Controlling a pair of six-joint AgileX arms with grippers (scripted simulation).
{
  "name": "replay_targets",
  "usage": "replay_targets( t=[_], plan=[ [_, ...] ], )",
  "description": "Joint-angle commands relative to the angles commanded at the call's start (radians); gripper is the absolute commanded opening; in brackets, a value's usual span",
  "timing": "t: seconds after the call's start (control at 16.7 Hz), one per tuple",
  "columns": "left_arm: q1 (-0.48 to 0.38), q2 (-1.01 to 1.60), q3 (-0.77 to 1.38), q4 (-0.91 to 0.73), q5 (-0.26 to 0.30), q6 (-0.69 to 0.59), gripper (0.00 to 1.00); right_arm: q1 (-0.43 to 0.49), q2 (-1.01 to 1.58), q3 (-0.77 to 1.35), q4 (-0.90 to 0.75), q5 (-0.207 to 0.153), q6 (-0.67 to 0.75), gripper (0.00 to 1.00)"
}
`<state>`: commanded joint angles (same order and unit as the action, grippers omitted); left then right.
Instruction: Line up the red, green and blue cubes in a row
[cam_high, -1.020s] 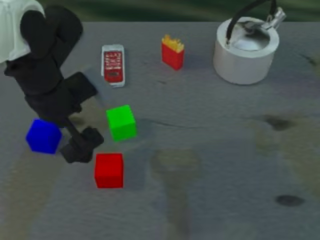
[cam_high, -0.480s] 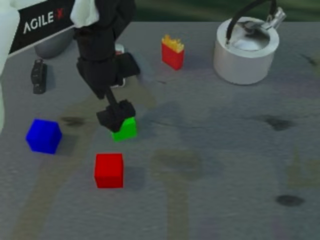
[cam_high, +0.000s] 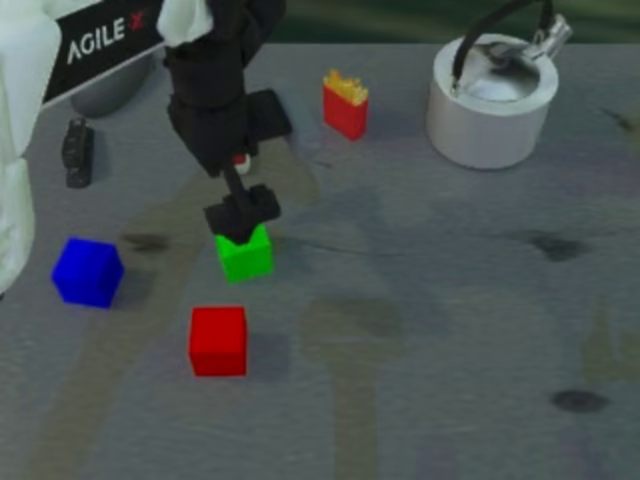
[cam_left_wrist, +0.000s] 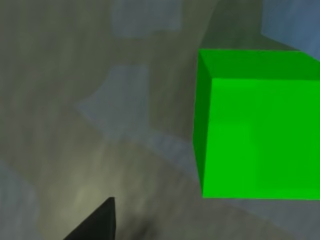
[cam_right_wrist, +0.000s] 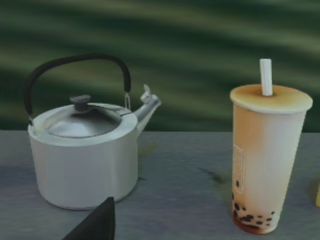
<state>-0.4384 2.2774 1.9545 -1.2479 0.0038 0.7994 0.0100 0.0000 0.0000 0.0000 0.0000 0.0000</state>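
Top view puts the left hand (cam_high: 241, 213) right over the far edge of the green cube (cam_high: 246, 254); whether its fingers are spread or closed, I cannot tell. Red cube (cam_high: 218, 341) lies nearer the front, blue cube (cam_high: 87, 271) off to the left, both well apart. Fries box (cam_high: 345, 103) and kettle (cam_high: 492, 97) stand clear behind on the desk (cam_high: 450, 330).

Dim, even light with soft shadows (faint blur throughout), no glare.
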Motion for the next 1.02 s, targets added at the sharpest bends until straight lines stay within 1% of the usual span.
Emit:
replay_targets(
  t=[0.24, 0.66, 0.96, 1.02],
  plan=[
    [0.003, 0.009, -0.009, 0.016, 0.0, 0.002, 1.0, 0.0, 0.0, 0.0, 0.0, 0.0, 0.0, 1.0],
    [0.002, 0.071, -0.182, 0.256, 0.001, 0.002, 1.0, 0.0, 0.0, 0.0, 0.0, 0.0, 0.0, 1.0],
    [0.001, 0.076, -0.194, 0.27, 0.001, 0.002, 1.0, 0.0, 0.0, 0.0, 0.0, 0.0, 0.0, 1.0],
    [0.001, 0.076, -0.194, 0.27, 0.001, 0.002, 0.92, 0.0, 0.0, 0.0, 0.0, 0.0, 0.0, 1.0]
  ],
)
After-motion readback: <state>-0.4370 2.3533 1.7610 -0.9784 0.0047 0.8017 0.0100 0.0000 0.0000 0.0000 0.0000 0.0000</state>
